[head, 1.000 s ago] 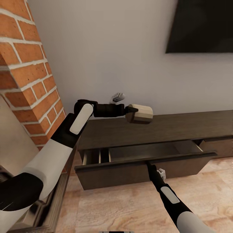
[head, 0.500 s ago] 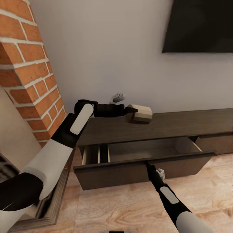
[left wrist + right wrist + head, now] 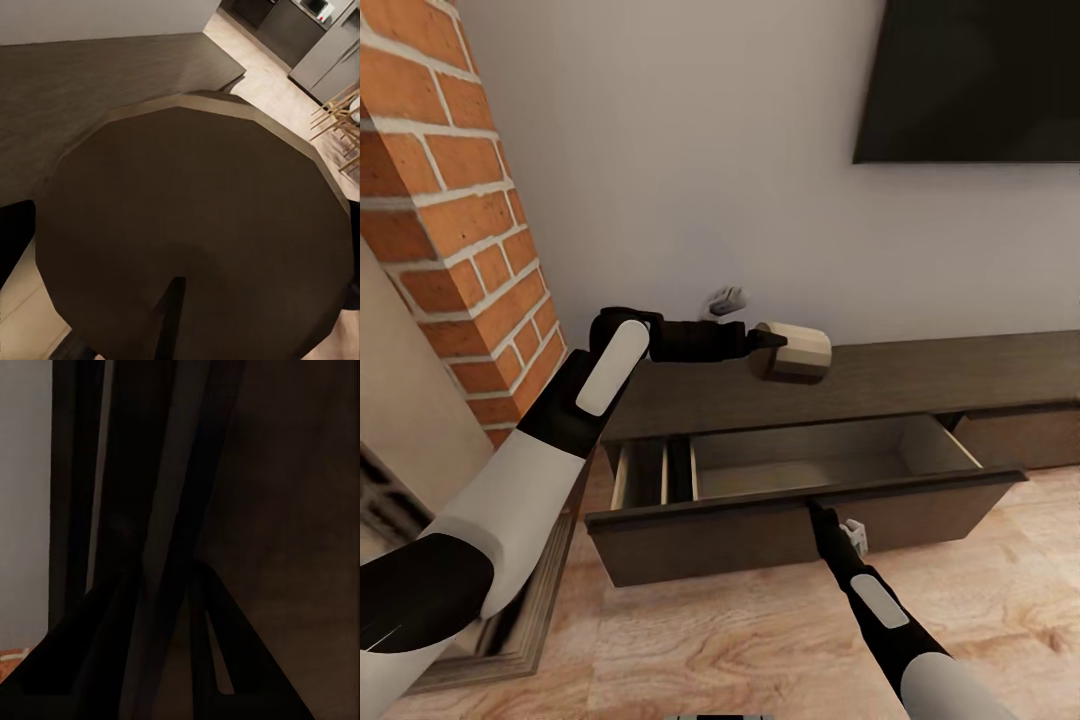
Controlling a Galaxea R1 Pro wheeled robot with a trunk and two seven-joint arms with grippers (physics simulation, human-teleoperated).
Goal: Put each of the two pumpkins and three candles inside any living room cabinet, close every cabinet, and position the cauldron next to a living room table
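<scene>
Above the dark-brown cabinet (image 3: 880, 385), the left pincer (image 3: 772, 345) is holding one candle (image 3: 796, 352) on its side in the air, its fingers clamped on it. One drawer (image 3: 800, 500) of the cabinet is standing pulled out, and its tan inside is showing. The right pincer (image 3: 822, 512) is resting at the top edge of the drawer front; whether it is closed on the edge, I cannot tell. One black TV (image 3: 970, 80) is hanging on the wall, and one brick fireplace (image 3: 450, 230) is standing beside the left arm.

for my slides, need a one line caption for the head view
Left gripper holds a candle above the cabinet; right gripper at its open drawer.
</scene>
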